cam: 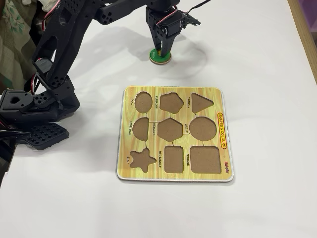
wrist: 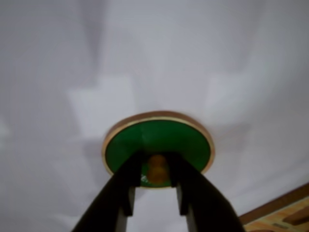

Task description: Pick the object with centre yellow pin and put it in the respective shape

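Observation:
The object with centre yellow pin (wrist: 164, 135) is a green disc with a pale wood rim, lying on the white table beyond the board's far edge in the fixed view (cam: 165, 58). My gripper (wrist: 156, 160) comes down on it from above (cam: 160, 50). Its two black fingers press on either side of the yellow knob (wrist: 157, 170), shut on it. I cannot tell whether the disc is off the table. The respective shape (cam: 202, 128), a round brown cut-out labelled CIRCLE, is empty in the middle row on the right of the yellow board (cam: 173, 92).
A corner of the board (wrist: 285, 216) shows at the lower right of the wrist view. The board's other cut-outs, among them the oval (cam: 143, 101) and semicircle (cam: 140, 128), are empty. The arm's black base (cam: 39, 111) fills the left side. The table's edge (cam: 303, 29) runs at the right.

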Available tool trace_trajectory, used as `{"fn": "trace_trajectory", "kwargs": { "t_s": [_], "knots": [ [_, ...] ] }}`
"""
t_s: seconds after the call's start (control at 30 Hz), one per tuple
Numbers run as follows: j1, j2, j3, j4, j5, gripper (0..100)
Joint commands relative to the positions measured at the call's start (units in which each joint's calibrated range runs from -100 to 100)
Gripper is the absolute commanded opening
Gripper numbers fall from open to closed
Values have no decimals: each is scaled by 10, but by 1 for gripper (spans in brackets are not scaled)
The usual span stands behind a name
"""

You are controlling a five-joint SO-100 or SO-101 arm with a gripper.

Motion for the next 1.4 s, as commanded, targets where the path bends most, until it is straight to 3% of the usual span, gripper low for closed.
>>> {"fn": "trace_trajectory", "kwargs": {
  "t_s": [0.0,0.6,1.37],
  "knots": [
    [8,-2,-9,15,-1,1],
    [26,-51,-10,5,2,1],
    [266,-149,-14,4,-3,1]
  ]
}}
